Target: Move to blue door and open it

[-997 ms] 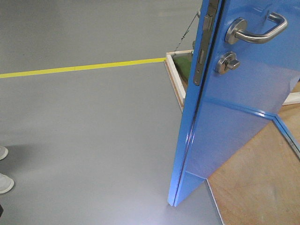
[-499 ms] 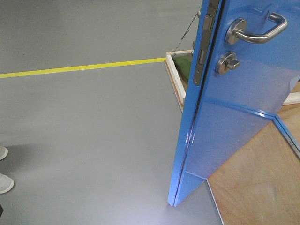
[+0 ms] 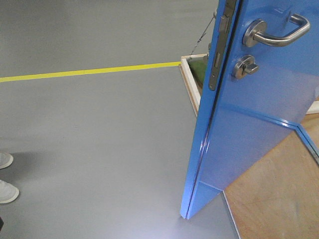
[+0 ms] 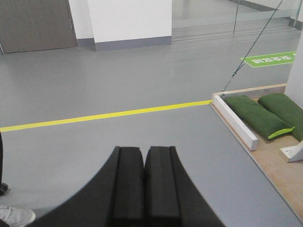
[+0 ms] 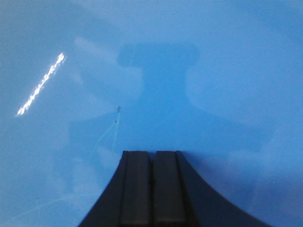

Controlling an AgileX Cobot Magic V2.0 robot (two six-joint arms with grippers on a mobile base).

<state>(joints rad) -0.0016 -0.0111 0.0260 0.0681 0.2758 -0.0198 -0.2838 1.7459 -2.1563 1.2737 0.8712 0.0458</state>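
Gleaming glossy, the blue door carries a silver lever handle.

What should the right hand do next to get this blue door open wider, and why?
Probably press the shut right hand forward into the blue door to swing it wider. Its surface fills the right wrist view just ahead of that hand, and the door stands only partly open.

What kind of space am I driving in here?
Probably an indoor test hall, not a real doorway: the blue door stands on a plywood base with green bags lying on it, and a yellow tape line crosses the grey floor.
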